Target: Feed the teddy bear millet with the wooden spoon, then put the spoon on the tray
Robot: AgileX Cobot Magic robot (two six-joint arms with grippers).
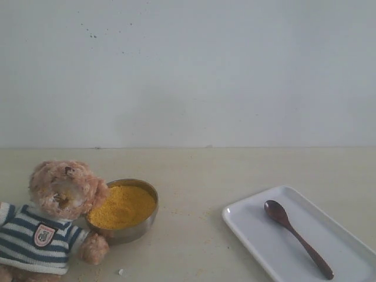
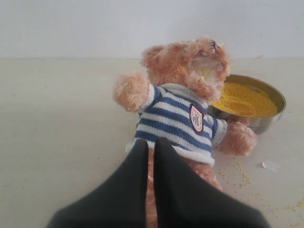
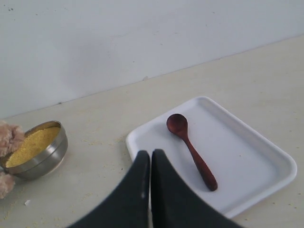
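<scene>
The teddy bear (image 1: 56, 217) in its striped shirt sits at the front left, its head leaning on the steel bowl (image 1: 144, 226) of millet (image 1: 123, 205). The wooden spoon (image 1: 296, 237) lies loose on the white tray (image 1: 352, 258) at the front right, bowl end toward the wall. Neither gripper shows in the exterior view. My left gripper (image 2: 151, 142) is shut, its tips just in front of the bear's (image 2: 180, 114) lower body; fur shows through the thin slit. My right gripper (image 3: 150, 154) is shut and empty over the tray's (image 3: 247, 156) near corner, beside the spoon (image 3: 191, 152).
Loose millet grains (image 2: 242, 175) and a small white scrap (image 2: 271, 165) lie on the beige table beside the bear. A plain white wall stands behind the table. The bowl (image 3: 35, 149) sits a short way left of the tray.
</scene>
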